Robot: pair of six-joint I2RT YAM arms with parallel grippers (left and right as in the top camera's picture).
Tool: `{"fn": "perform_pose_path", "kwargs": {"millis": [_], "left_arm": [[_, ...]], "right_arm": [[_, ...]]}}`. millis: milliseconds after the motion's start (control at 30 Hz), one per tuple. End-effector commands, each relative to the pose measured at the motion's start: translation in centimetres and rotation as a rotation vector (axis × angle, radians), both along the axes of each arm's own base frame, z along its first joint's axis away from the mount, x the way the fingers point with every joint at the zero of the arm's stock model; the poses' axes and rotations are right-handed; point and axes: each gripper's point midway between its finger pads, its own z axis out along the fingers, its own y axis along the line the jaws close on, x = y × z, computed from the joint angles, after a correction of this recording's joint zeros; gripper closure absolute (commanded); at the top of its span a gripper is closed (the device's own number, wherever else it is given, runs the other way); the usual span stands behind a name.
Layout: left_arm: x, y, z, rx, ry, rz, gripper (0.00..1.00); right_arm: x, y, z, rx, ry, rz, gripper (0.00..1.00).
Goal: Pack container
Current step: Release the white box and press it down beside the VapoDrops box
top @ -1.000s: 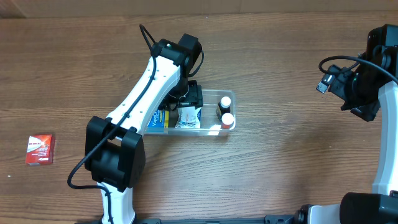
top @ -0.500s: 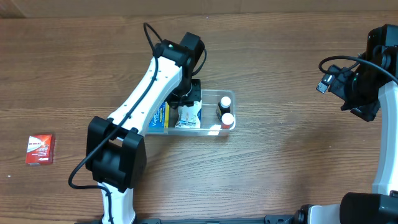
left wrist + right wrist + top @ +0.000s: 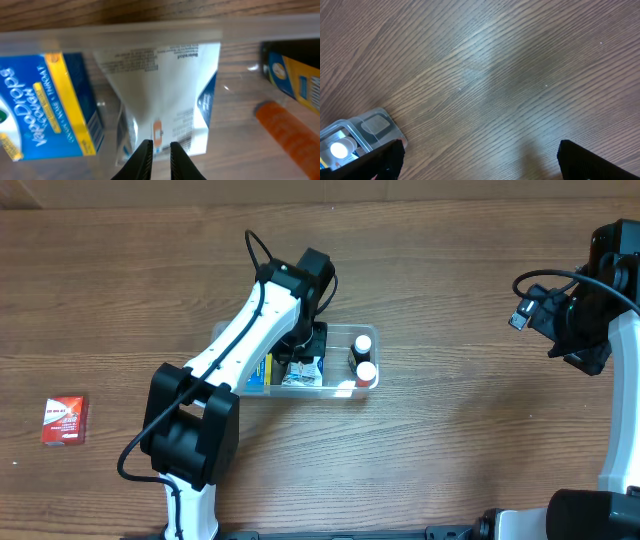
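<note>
The container (image 3: 368,331), a clear shallow tub, sits mid-table. In it lie a blue and yellow box (image 3: 258,372), a white printed soft packet and two white-capped bottles (image 3: 363,356). My left gripper (image 3: 160,150) hangs inside the tub just above the white packet (image 3: 160,85). Its jaws are nearly together, with only a thin gap and nothing between them. The blue box (image 3: 45,110) lies to its left, and a bottle with an orange part (image 3: 285,127) to its right. My right gripper (image 3: 480,160) stands wide open over bare wood, far right of the tub's corner (image 3: 375,125).
A small red box (image 3: 65,420) lies alone near the table's left edge. The left arm (image 3: 250,340) reaches diagonally over the tub's left half. The right arm (image 3: 585,320) stays at the far right edge.
The left gripper's jaws have come together inside the tub and the wrist has shifted slightly right. The white packet lies free below it. The right arm has not moved.
</note>
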Motion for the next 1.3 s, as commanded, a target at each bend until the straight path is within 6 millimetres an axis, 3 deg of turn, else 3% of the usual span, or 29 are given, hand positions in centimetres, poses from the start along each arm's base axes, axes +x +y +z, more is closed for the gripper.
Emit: {"fn": "perform_pose_path", "kwargs": {"millis": [0, 200, 600, 1000, 1133, 1267], "left_arm": [[-0.9, 0.6, -2.2, 0.023, 0.031, -0.048, 0.84], [-1.5, 1.6, -3.5, 0.068, 0.038, -0.059, 0.83], [-1.2, 3.8, -3.4, 0.189, 0.013, -0.03, 0.84], [-1.1, 3.6, -3.3, 0.183, 0.009, -0.031, 0.83], [-0.6, 3.4, -2.6, 0.174, -0.008, -0.054, 0.82], [0.6, 2.9, -0.2, 0.151, -0.062, -0.05, 0.8]], "right_arm": [[0.0, 0.2, 0.2, 0.002, -0.01, 0.011, 0.0], [0.0, 0.2, 0.2, 0.002, -0.009, 0.011, 0.0], [0.0, 0.2, 0.1, 0.002, -0.007, 0.011, 0.0], [0.0, 0.2, 0.2, 0.002, -0.007, 0.011, 0.0], [0.0, 0.2, 0.2, 0.002, -0.007, 0.011, 0.0], [0.0, 0.2, 0.2, 0.002, -0.007, 0.011, 0.0]]}}
